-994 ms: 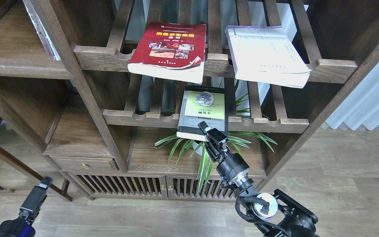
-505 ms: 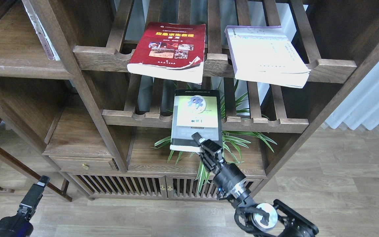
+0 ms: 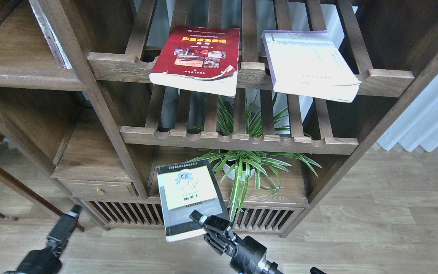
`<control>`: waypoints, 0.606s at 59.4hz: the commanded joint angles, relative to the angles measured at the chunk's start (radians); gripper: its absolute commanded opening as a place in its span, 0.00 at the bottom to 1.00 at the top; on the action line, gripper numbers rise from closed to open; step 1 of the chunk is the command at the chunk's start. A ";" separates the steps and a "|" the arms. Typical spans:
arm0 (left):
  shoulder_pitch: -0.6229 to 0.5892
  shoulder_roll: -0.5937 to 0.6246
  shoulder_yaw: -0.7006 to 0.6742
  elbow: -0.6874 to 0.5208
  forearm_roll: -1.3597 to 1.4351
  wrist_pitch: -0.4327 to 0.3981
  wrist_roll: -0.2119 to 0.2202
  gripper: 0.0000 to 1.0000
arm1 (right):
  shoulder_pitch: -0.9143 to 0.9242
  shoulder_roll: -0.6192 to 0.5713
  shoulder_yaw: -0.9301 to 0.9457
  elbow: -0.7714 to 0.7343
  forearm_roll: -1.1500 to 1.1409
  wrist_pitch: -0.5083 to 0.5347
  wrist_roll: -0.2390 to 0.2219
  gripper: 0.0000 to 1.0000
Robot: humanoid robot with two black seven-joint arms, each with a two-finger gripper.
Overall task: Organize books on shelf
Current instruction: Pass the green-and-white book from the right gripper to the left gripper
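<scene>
dark grey book (image 3: 189, 199) held low in the middle by the right claw (image 3: 203, 224).
red book (image 3: 197, 59) and cream-white book (image 3: 310, 64) lie up top on the slatted rack (image 3: 386, 78). left claw (image 3: 65, 226), lower left: empty; open or closed, cannot tell.

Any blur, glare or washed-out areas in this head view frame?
Head view: the left gripper is smeared by motion blur; the cream-white book is overexposed, its print barely legible; the grey book in the right gripper is slightly soft, its title unreadable; the red book stays sharp.
</scene>
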 commanded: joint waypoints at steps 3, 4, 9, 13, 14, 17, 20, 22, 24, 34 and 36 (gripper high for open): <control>-0.006 -0.039 0.058 -0.016 -0.003 0.000 -0.011 1.00 | -0.002 0.000 -0.031 0.000 -0.006 0.000 -0.038 0.06; -0.006 -0.045 0.061 -0.017 -0.003 0.000 -0.012 1.00 | -0.002 0.000 -0.035 0.000 -0.006 0.000 -0.042 0.06; -0.007 -0.073 0.064 -0.022 -0.003 0.000 -0.014 1.00 | -0.002 0.000 -0.045 -0.002 -0.011 0.000 -0.065 0.06; -0.009 -0.089 0.065 -0.023 -0.003 0.000 -0.014 1.00 | -0.002 0.000 -0.045 0.000 -0.017 0.000 -0.076 0.07; -0.009 -0.093 0.065 -0.023 -0.003 0.000 -0.014 1.00 | -0.002 0.000 -0.045 -0.002 -0.018 0.000 -0.078 0.07; -0.015 -0.108 0.065 -0.025 -0.003 0.000 -0.014 1.00 | -0.001 0.000 -0.045 -0.003 -0.026 0.000 -0.079 0.07; -0.021 -0.123 0.065 -0.025 -0.003 0.000 -0.015 1.00 | -0.002 0.000 -0.045 -0.003 -0.034 0.000 -0.081 0.07; -0.024 -0.131 0.065 -0.025 -0.003 0.000 -0.015 1.00 | -0.002 0.000 -0.045 -0.003 -0.035 0.000 -0.082 0.07; -0.029 -0.142 0.067 -0.025 -0.003 0.000 -0.017 1.00 | -0.004 0.000 -0.045 -0.003 -0.035 0.000 -0.084 0.07; -0.047 -0.183 0.098 -0.025 -0.003 0.000 -0.017 0.97 | -0.008 0.000 -0.045 -0.005 -0.037 0.000 -0.085 0.08; -0.052 -0.185 0.111 -0.025 -0.003 0.000 -0.017 0.94 | -0.010 0.000 -0.045 -0.005 -0.037 0.000 -0.088 0.08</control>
